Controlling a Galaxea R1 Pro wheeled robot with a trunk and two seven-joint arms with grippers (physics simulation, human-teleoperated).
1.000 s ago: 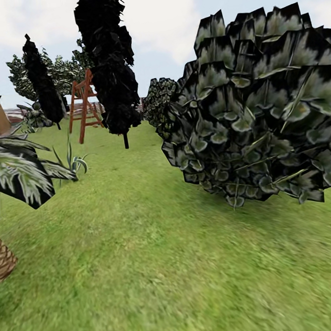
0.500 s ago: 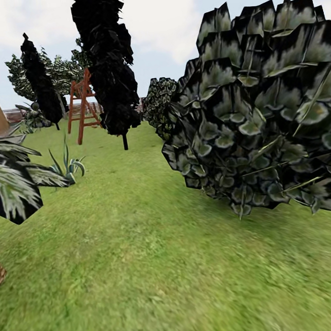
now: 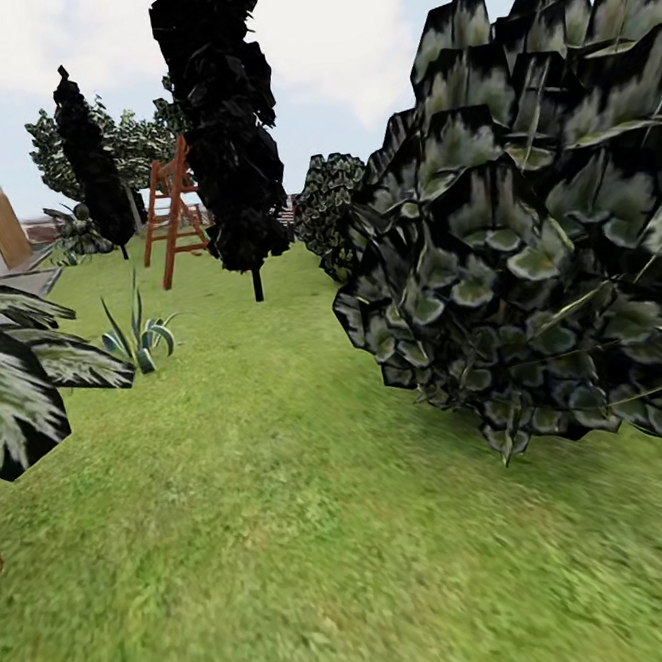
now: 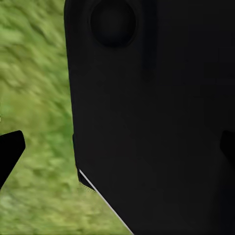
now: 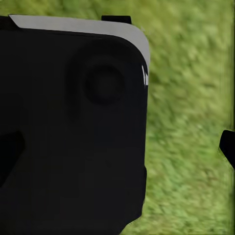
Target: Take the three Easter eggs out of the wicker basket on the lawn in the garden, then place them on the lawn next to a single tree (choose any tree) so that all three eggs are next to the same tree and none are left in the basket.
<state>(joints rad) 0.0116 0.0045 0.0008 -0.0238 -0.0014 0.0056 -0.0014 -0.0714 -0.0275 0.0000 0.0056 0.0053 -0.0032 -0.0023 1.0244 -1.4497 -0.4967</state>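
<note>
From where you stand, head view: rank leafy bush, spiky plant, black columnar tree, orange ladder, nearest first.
1. Leafy bush, right.
2. Spiky plant, left.
3. Black columnar tree, centre-left.
4. Orange ladder, just beyond the tree, left.

Left gripper [image 4: 117,149] – we record its two black fingertips [image 4: 11,149] standing at opposite edges of the left wrist view, spread wide with nothing clasped between them, and beyond them a broad black housing [image 4: 161,98] of our own body bearing a round recess [image 4: 112,22]. Right gripper [image 5: 117,147] – we note the same wide spread, one fingertip [image 5: 228,146] plain at the edge of the right wrist view, the other barely separable from a black body panel [image 5: 73,147] with a round recess and a pale grey rim strip [image 5: 78,24].
</note>
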